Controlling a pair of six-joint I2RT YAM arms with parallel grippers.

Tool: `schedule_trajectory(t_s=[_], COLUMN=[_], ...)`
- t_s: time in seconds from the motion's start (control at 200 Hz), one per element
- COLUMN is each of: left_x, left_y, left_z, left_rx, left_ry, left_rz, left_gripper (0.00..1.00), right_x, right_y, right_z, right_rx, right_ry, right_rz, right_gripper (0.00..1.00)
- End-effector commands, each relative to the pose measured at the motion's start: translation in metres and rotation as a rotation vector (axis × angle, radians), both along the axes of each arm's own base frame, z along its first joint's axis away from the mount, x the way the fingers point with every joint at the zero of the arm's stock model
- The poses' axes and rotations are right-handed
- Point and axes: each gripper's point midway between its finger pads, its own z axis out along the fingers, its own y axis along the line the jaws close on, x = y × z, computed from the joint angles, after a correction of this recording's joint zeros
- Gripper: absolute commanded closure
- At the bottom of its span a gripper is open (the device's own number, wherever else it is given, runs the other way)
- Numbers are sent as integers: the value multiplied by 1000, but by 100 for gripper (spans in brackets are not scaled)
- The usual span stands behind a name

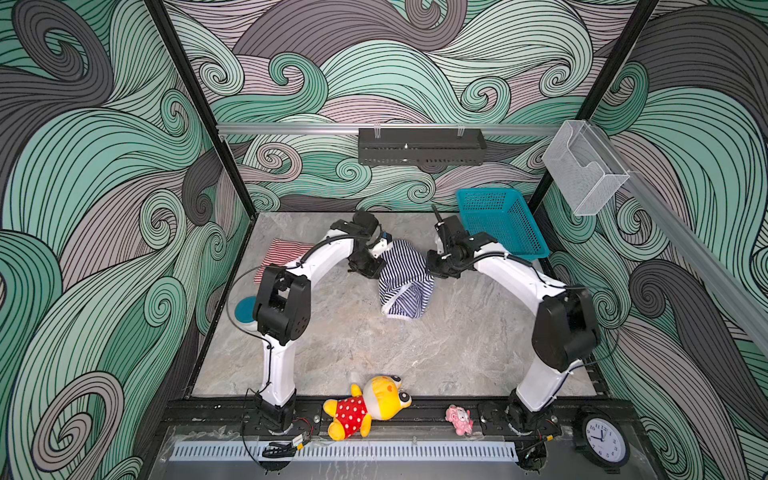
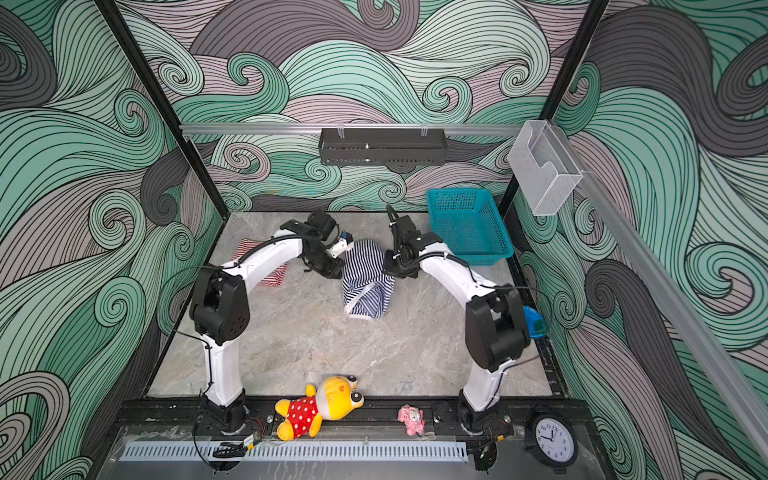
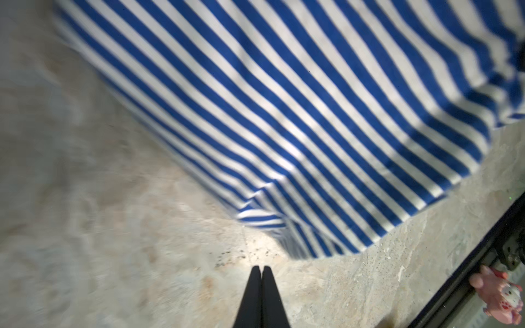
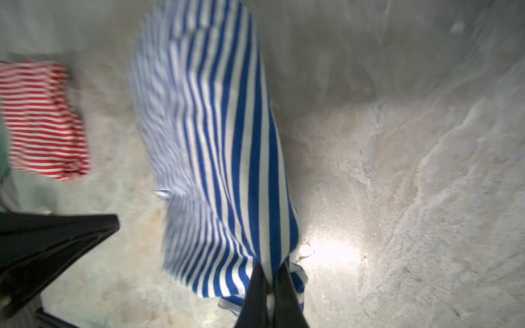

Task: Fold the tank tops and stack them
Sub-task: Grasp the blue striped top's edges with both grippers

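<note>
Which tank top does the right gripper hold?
The navy top, pinched in the right gripper; the red top lies apart on the table, untouched.

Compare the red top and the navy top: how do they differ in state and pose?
The red top lies folded on the table; the navy top is loose and humped up.
No claw touches the red top; the right claw is shut on the navy top's edge.
The red top sits at the back left; the navy top mid-table.
Both are thinly striped with white.
</note>
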Motion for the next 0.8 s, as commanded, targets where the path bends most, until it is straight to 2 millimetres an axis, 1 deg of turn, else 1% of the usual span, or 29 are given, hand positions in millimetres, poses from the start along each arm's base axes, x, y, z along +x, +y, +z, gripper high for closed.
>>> schedule_trajectory(t_s=[0.0, 0.035, 0.075, 0.125, 0.165, 0.175, 0.195, 0.23, 0.255, 0.295, 0.33, 0.405, 0.43, 0.465, 0.571, 0.601, 0.641, 0.711, 0.796], left_x=[28, 33, 35, 32, 25, 23, 19, 13, 10, 5, 1, -8, -11, -11, -13, -14, -18, -23, -29], left_y=[29, 35, 37, 31, 24, 21, 17, 10, 6, 0, -5, -13, -16, -18, -21, -22, -25, -29, -33], left_z=[66, 76, 84, 87, 86, 86, 85, 82, 80, 78, 79, 79, 79, 78, 69, 64, 57, 44, 36], left_rx=[58, 64, 51, 10, -28, -40, -66, -108, -129, -165, -197, -254, -270, -284, -299, -302, -313, -317, -336], left_ry=[-236, -276, -300, -299, -282, -274, -259, -233, -220, -196, -179, -140, -133, -131, -95, -71, -33, 25, 90], left_rz=[57, 74, 82, 65, 25, 15, 2, -16, -17, -25, -33, -46, -57, -56, -46, -44, -51, -53, -64], left_gripper=[100, 100, 100, 100, 100, 100, 96, 88, 84, 81, 80, 77, 77, 75, 74, 71, 69, 68, 68], right_x=[-5, -7, -10, -16, -19, -19, -19, -18, -19, -21, -22, -27, -28, -27, -18, -16, -13, -9, -5], right_y=[-12, -8, 2, 18, 24, 24, 24, 22, 22, 24, 24, 31, 35, 41, 64, 69, 77, 86, 86], right_z=[47, 63, 81, 102, 119, 122, 126, 131, 134, 142, 152, 170, 170, 164, 127, 116, 108, 104, 113], right_rx=[-13, 17, 60, 112, 121, 117, 106, 89, 94, 97, 94, 72, 65, 63, 37, 25, 28, 47, 56], right_ry=[-84, -113, -149, -183, -215, -221, -234, -237, -238, -250, -284, -352, -351, -317, -213, -190, -171, -169, -200], right_rz=[2, 21, 62, 130, 158, 158, 156, 141, 142, 145, 144, 175, 188, 205, 228, 229, 235, 240, 226], right_gripper=[100, 100, 100, 100, 100, 100, 100, 100, 100, 100, 100, 100, 100, 100, 100, 100, 100, 100, 100])
